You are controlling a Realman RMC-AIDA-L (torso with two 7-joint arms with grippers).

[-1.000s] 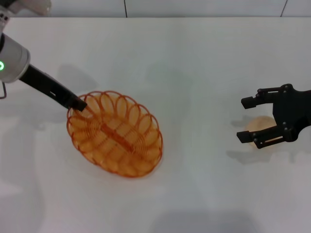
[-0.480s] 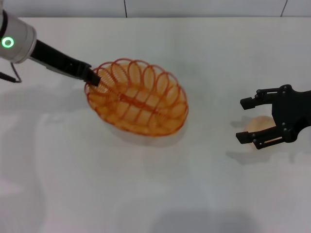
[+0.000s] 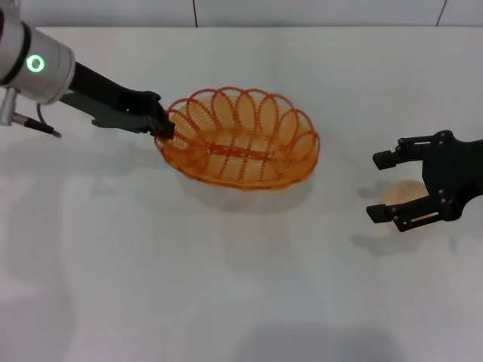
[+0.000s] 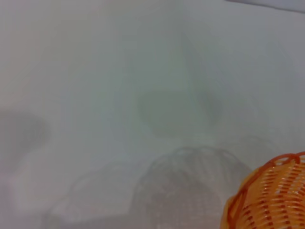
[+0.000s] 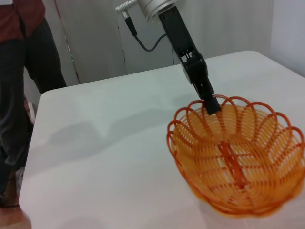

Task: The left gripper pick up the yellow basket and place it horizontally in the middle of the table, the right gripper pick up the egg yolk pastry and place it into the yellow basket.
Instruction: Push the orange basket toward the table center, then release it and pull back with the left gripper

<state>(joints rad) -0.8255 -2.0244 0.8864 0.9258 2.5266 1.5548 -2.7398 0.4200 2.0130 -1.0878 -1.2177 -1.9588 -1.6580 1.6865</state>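
Observation:
My left gripper (image 3: 164, 124) is shut on the left rim of the yellow basket (image 3: 240, 139) and holds it lifted a little above the table (image 3: 241, 286), near the middle, its long side running left to right. The basket also shows in the right wrist view (image 5: 238, 160) with the left gripper (image 5: 209, 102) clamped on its rim, and its edge shows in the left wrist view (image 4: 269, 198). My right gripper (image 3: 381, 185) is open above the egg yolk pastry (image 3: 404, 197) at the right, its fingers apart from it.
A person in dark trousers (image 5: 24, 81) stands beyond the table's left edge in the right wrist view. The basket's shadow (image 3: 241, 197) lies on the table just under it.
My left gripper has carried the basket up and to the right, from the left front toward the middle, and turned it to lie left to right. The right gripper has not moved.

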